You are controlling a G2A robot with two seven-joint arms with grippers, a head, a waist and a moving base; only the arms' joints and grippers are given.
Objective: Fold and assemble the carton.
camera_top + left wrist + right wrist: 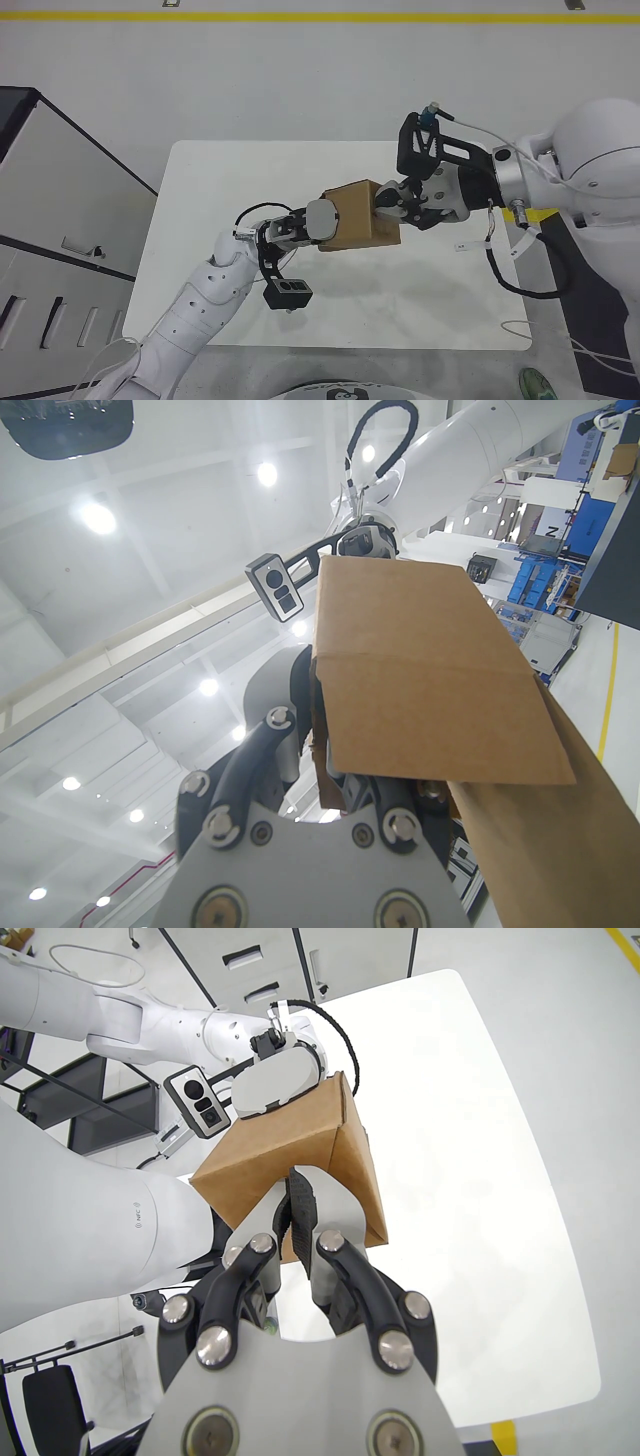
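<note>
Currently you hold the carton (358, 218) in the air above the worktop (430, 300), one claw at each end. Your left claw (328, 222) is clamped on the cardboard at one end. The right claw (384, 203) is pinched together on the opposite edge. This probably braces the box so the loose flaps can be folded.
</note>
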